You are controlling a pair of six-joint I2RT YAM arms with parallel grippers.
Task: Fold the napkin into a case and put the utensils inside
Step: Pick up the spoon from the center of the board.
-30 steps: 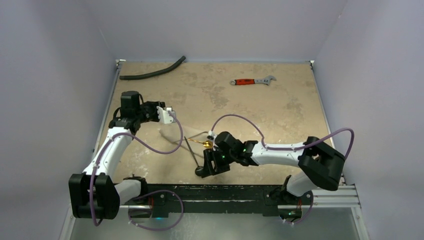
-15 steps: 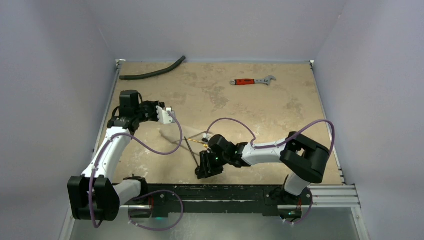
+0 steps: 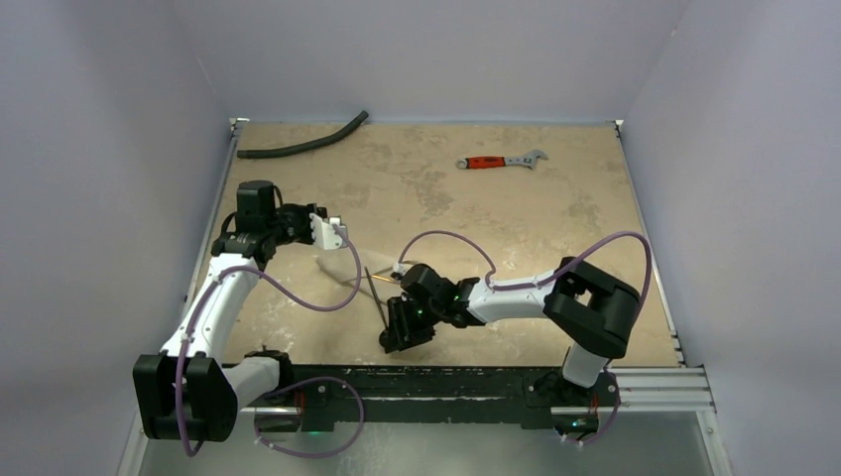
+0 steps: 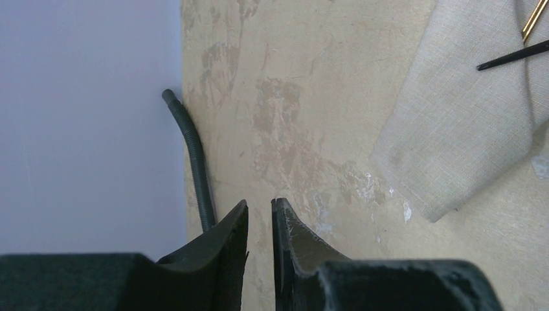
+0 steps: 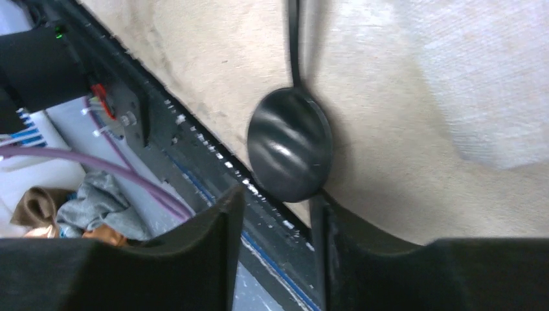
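Note:
The napkin [image 4: 453, 123] lies flat, and its pale cloth also shows in the right wrist view [image 5: 479, 78]. From above it blends into the beige table. Two utensils rest on it. One is a thin gold handle [image 4: 534, 19], also seen from above [image 3: 393, 281]. The other is a spoon that looks dark, with a slim handle [image 3: 381, 297] and a round bowl [image 5: 290, 146] near the table's front edge. My right gripper [image 3: 402, 334] [image 5: 275, 201] is open, its fingertips just short of the bowl. My left gripper [image 3: 332, 231] [image 4: 260, 207] hovers left of the napkin, jaws a slit apart and holding nothing.
A curved black hose [image 3: 302, 144] [image 4: 194, 155] lies along the far left wall. A red-handled wrench [image 3: 501, 161] sits at the back. The black front rail [image 5: 194, 149] with cables runs right below my right gripper.
My right arm has folded in, moving its gripper left, and the dark spoon's bowl has shifted left with it. The gold utensil is now more covered by the wrist. The left arm barely moved.

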